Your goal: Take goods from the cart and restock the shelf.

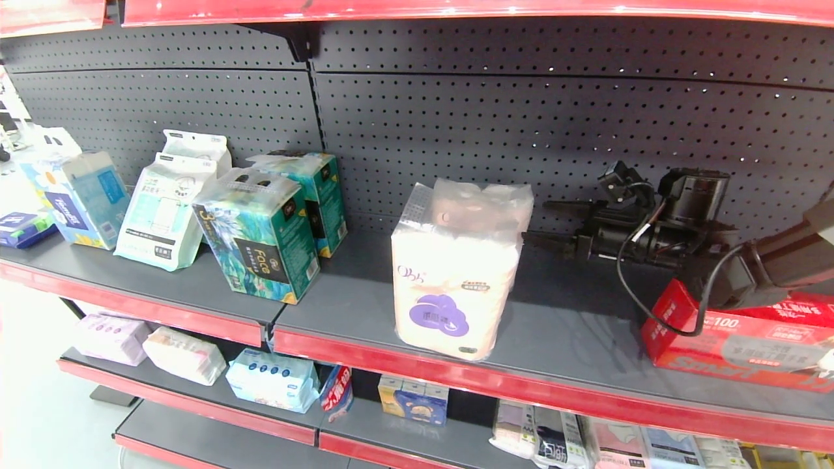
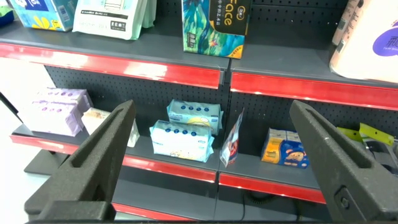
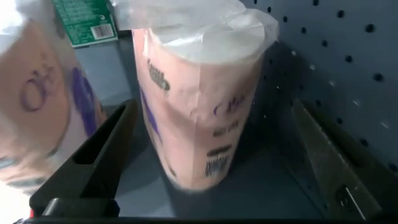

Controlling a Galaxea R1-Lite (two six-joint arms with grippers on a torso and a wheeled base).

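Right gripper (image 1: 539,223), jaws apart, beside roll pack (image 1: 456,273) standing label-forward on shelf (image 1: 573,332), likely placed; left gripper (image 2: 211,109) spread, empty

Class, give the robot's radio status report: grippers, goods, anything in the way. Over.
Left gripper open, low. Right gripper open beside toilet roll pack, which stands on the shelf. Red box under right arm.

The toilet-paper pack (image 1: 456,280) is being shown in cream-white wrap with a purple cloud mark, and the tissue box (image 1: 260,238) in dark green with a teal leaf pattern. The shelf (image 1: 573,339) is being seen as dark grey with a red front strip, the back panel (image 1: 488,117) as dark grey dotted with rows of holes, and the flat box (image 1: 717,352) as red with white patches.
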